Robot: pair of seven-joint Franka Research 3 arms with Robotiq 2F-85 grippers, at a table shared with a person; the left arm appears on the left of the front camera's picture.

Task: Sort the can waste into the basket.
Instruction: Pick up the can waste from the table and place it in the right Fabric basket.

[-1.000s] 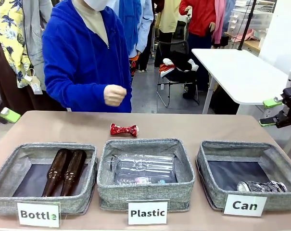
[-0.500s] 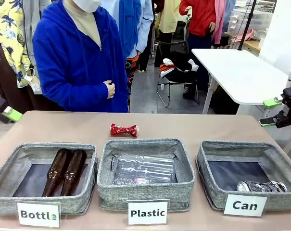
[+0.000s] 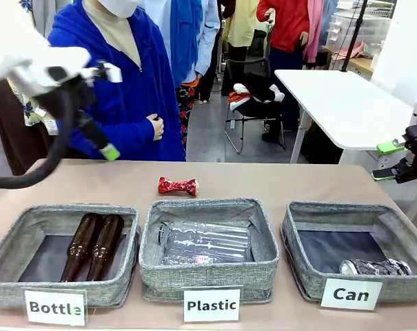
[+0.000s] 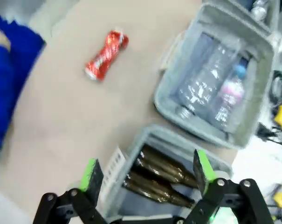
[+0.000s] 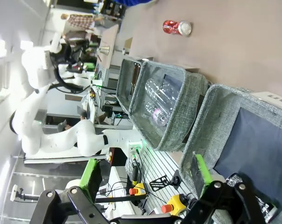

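Note:
The crushed red can (image 3: pixel 178 186) lies on the table behind the middle bin, and it also sits far ahead in the left wrist view as the red can (image 4: pixel 106 55). A silver can (image 3: pixel 375 267) with dark print lies in the front corner of the basket (image 3: pixel 353 210) labelled "Can". My left gripper (image 3: pixel 106 148) hangs open in the air over the table's back left, well left of the red can. In its own view the left gripper (image 4: pixel 145 170) has nothing between its green pads. My right gripper (image 3: pixel 391 161) stands open off the table's right edge, above and behind the basket.
A "Bottle" bin (image 3: pixel 29 234) holds two brown glass bottles (image 3: pixel 92 246). The middle "Plastic" bin (image 3: pixel 208 207) holds clear plastic bottles (image 3: pixel 205 243). A person in a blue hoodie (image 3: pixel 118 83) stands at the far side, hand at the chest. Bare table lies around the red can.
My left arm has swung in from the picture's left edge, up and over the table's back left. The person's hand drew back to the chest. The right arm has not moved.

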